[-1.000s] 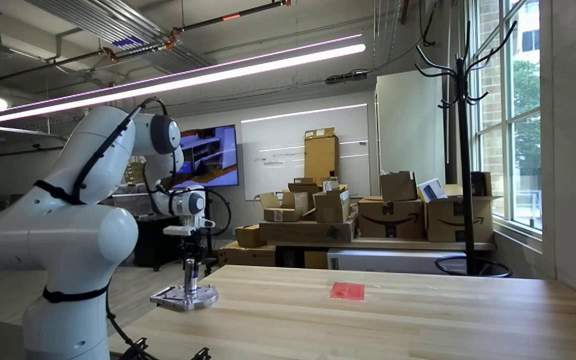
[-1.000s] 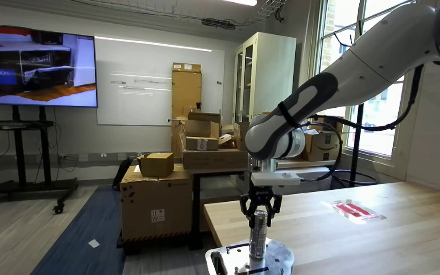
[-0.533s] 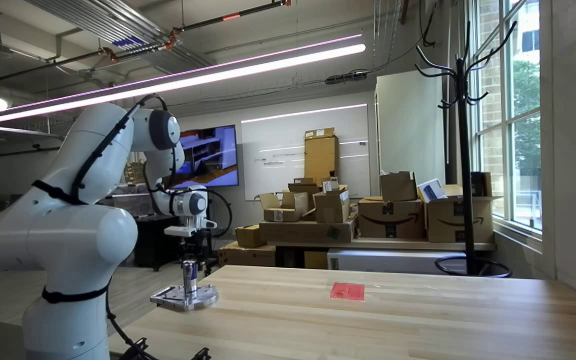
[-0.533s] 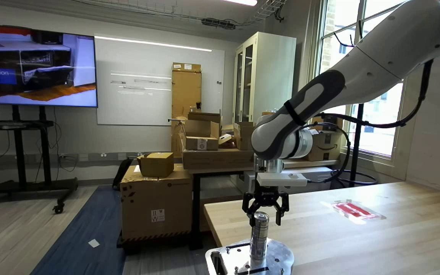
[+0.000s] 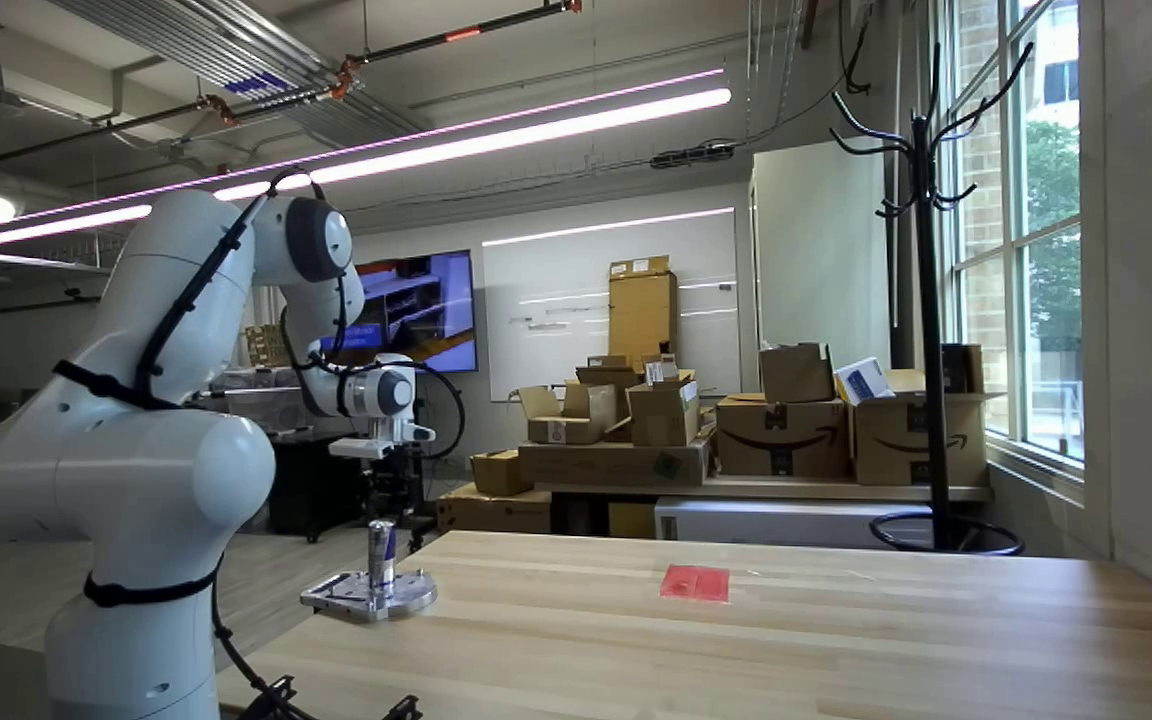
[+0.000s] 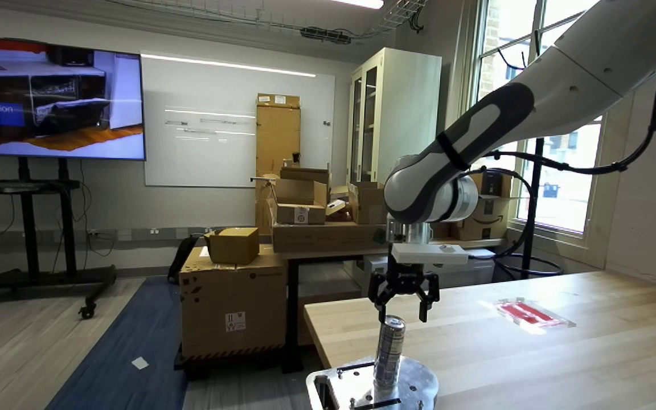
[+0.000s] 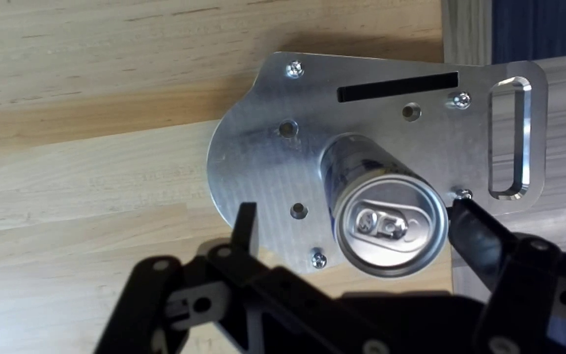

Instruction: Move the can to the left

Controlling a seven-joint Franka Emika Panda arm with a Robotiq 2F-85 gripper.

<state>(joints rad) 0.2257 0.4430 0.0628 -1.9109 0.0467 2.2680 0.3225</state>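
while the slim blue-and-silver drink can (image 7: 385, 209) stands on the metal plate (image 7: 253, 162), the hand (image 6: 402, 320) hangs above that plate, fingers (image 6: 423, 309) wide apart, gripping nothing.

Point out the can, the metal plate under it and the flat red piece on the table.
The can (image 7: 388, 217): wrist view, on its silvery top.
The metal plate (image 7: 266, 169): wrist view, on its bare upper face near the rounded end.
The flat red piece (image 5: 694, 583): an exterior view, mid-surface.

The can (image 6: 389, 354) stands in the way beneath the end effector (image 6: 402, 319). Between can and red piece (image 6: 526, 312), open bench (image 6: 464, 339) leaves passage.
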